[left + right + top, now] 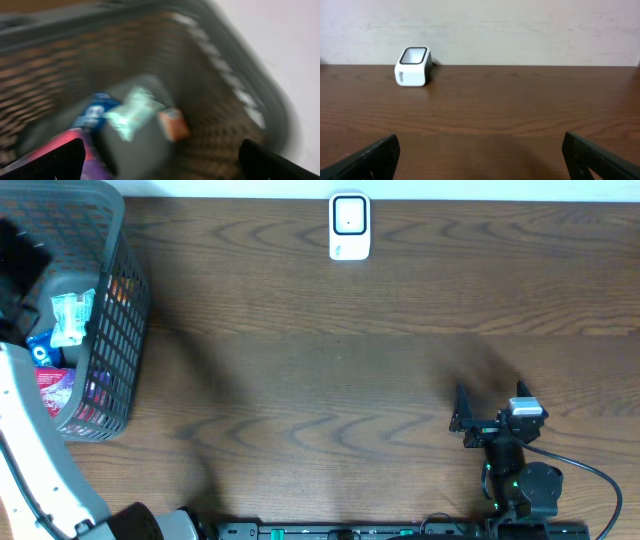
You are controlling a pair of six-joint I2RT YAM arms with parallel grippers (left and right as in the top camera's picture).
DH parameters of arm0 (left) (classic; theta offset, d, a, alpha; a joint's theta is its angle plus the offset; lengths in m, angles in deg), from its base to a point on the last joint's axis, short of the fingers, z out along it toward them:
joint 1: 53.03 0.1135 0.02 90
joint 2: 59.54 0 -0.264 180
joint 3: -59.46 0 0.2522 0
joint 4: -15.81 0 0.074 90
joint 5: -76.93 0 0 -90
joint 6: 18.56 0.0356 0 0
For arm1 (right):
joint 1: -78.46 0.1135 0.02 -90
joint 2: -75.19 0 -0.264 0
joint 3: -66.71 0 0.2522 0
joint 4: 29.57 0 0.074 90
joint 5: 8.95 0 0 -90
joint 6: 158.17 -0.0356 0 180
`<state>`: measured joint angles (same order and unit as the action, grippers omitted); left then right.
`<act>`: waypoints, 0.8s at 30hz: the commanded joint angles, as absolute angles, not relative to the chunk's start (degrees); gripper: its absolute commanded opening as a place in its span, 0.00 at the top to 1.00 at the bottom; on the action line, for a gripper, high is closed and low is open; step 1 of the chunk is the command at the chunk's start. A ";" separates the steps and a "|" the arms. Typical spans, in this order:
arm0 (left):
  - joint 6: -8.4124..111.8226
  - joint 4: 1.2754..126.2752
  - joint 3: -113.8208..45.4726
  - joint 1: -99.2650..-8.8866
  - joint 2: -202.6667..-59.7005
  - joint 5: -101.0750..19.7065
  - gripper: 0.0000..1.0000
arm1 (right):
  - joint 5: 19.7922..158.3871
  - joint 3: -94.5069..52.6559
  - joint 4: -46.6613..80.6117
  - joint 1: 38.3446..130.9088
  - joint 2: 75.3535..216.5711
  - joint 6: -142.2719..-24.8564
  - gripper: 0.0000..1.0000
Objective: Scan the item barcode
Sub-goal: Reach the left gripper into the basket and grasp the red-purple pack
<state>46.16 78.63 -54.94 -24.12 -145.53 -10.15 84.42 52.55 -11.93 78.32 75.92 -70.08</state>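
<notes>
Items: a teal packet (72, 317), a blue packet (45, 352), a red packet (55, 388) and an orange packet (174, 124) lie close together inside the basket (125, 330). The left wrist picture is blurry, so no barcode can be made out.
Basket: dark mesh, sitting at the left end of the table (330, 380).
Scanner (349, 226): a small white box with a dark-framed pale window. It stands at the far edge of the table, well apart from the basket.
Left claw (162, 160): above the inside of the basket, fingers spread wide, grasping nothing.
Right claw (460, 412): low over the table on the near right side, fingers spread wide, empty, facing the scanner.
</notes>
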 commanded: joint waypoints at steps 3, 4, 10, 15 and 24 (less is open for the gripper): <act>39.39 82.34 -54.68 -21.65 -149.62 0.36 0.02 | 84.36 52.63 -11.71 78.82 75.68 -69.82 0.01; 39.39 83.09 -53.95 -21.65 -150.95 0.28 0.02 | 84.38 52.63 -11.71 78.82 75.68 -69.82 0.01; 34.95 91.28 -51.86 -21.69 -160.37 2.02 0.02 | 84.36 52.63 -11.71 78.82 75.68 -69.82 0.01; 31.72 94.12 -51.40 -21.69 -166.67 4.38 0.02 | 84.36 52.63 -11.71 78.82 75.68 -69.82 0.01; 28.59 94.21 -48.56 -21.69 -174.93 4.58 0.10 | 84.38 52.63 -11.71 78.82 75.68 -69.82 0.01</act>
<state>31.54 93.86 -49.67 -21.67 -172.44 3.05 84.40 52.55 -11.93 78.32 75.92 -70.08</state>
